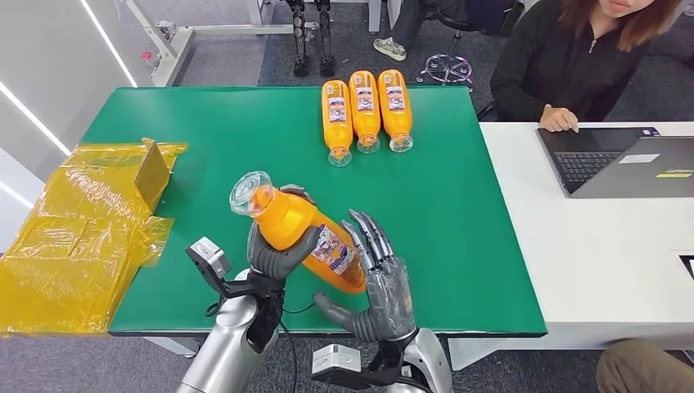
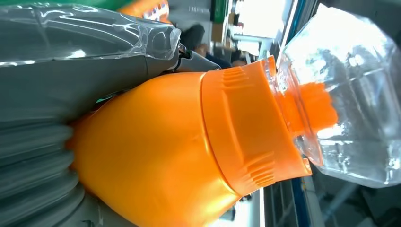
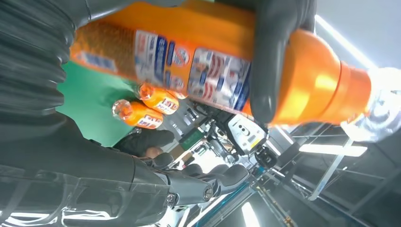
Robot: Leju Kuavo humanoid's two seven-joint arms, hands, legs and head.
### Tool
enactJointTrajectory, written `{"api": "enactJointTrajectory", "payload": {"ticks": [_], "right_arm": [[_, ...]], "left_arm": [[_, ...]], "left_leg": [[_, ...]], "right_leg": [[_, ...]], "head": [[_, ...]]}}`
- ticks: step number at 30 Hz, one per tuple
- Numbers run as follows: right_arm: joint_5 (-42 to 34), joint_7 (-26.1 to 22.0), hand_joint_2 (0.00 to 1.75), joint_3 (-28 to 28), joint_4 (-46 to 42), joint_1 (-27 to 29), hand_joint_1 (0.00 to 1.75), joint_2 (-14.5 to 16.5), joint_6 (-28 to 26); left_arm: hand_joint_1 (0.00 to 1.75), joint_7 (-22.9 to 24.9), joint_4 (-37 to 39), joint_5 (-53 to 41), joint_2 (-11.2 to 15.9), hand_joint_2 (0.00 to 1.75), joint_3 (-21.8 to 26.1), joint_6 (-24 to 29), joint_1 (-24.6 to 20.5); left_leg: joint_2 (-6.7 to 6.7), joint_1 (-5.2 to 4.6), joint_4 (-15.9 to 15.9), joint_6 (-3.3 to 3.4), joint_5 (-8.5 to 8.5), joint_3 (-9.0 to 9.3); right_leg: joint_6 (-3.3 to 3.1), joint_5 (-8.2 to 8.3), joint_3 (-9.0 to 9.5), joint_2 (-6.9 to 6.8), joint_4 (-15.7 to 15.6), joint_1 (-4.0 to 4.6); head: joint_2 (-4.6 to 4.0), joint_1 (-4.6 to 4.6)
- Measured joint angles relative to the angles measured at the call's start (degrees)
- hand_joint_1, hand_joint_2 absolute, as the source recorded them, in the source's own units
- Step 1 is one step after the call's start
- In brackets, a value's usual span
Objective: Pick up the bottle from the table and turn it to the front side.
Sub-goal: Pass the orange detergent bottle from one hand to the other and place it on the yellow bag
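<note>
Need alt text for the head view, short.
The robot's left hand holds an orange bottle tilted above a green table, right hand open beside its base. Three more bottles lie at the far edge.

At twelve o'clock on the green table (image 1: 205, 139) we see three orange bottles (image 1: 365, 110) lying side by side, caps toward us. At nine o'clock we see crumpled yellow wrap (image 1: 78, 237) over the table's edge. At two o'clock a person (image 1: 577, 57) touches a laptop (image 1: 622, 160) on the white desk (image 1: 589, 246).
</note>
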Motion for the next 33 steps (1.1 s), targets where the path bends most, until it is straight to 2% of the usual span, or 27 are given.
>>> {"api": "enactJointTrajectory", "payload": {"ticks": [4, 10, 17, 20, 24, 27, 33], "right_arm": [[-0.7, -0.5, 1.75, 0.0, -0.1, 0.2, 0.0, -0.1, -0.3], [-0.6, -0.4, 1.75, 0.0, -0.6, 0.4, 0.0, -0.1, -0.3], [-1.6, -0.1, 1.75, 0.1, -0.6, 0.5, 0.0, -0.4, -1.2], [-2.8, -0.3, 1.75, 0.2, -0.2, 0.5, 0.0, -0.6, -2.2], [-4.7, -1.0, 1.75, 0.6, 0.8, 0.7, 0.0, -1.1, -3.9], [-5.9, -1.9, 1.75, 0.9, 1.8, 1.0, 0.0, -1.4, -5.0], [-8.2, -3.8, 1.75, 1.8, 4.1, 1.2, 0.0, -2.3, -5.8]], "left_arm": [[1.61, 0.0, 0.5, -4.5, 0.9, 1.75, 1.3, 7.8, -0.6], [1.63, 0.3, 6.5, -13.6, 3.6, 1.75, 3.5, 21.3, -5.0], [1.64, 6.6, 14.5, -27.3, 8.0, 1.75, 4.5, 35.3, -10.3], [1.64, 11.2, 17.1, -35.1, 10.1, 1.75, 4.6, 39.5, -12.4], [1.62, 22.5, 20.5, -50.1, 13.3, 1.75, 3.8, 44.2, -15.6], [1.63, 29.0, 22.3, -57.9, 15.8, 1.75, 2.2, 45.0, -17.5], [1.63, 37.9, 24.4, -68.1, 20.9, 1.75, -0.8, 45.0, -18.6]], "left_leg": [[0.0, 0.0, 0.0, 0.0, 0.0, 0.0], [0.01, 0.01, 0.0, -0.03, 0.02, 0.01], [0.03, 0.05, 0.0, -0.03, 0.03, 0.01], [0.03, 0.07, 0.0, -0.04, 0.03, 0.01], [0.04, 0.08, 0.0, -0.05, 0.04, 0.01], [0.03, 0.08, 0.0, -0.06, 0.04, 0.01], [0.1, 0.09, 0.0, -0.06, 0.04, 0.01]], "right_leg": [[0.0, 0.0, -0.01, 0.0, 0.0, 0.01], [-0.01, 0.01, -0.01, 0.01, 0.0, 0.02], [-0.06, 0.04, -0.02, 0.03, 0.0, 0.02], [-0.06, 0.04, -0.02, 0.05, 0.1, 0.02], [-0.06, 0.04, -0.03, 0.05, 0.1, 0.02], [-0.06, 0.04, -0.02, 0.05, 0.1, 0.03], [-0.07, 0.03, -0.06, 0.18, 0.1, 0.03]], "head": [[0.01, 0.01], [0.01, 0.0], [0.01, 0.01], [0.01, 0.01], [0.01, 0.01], [0.01, 0.01], [0.01, 0.01]]}}
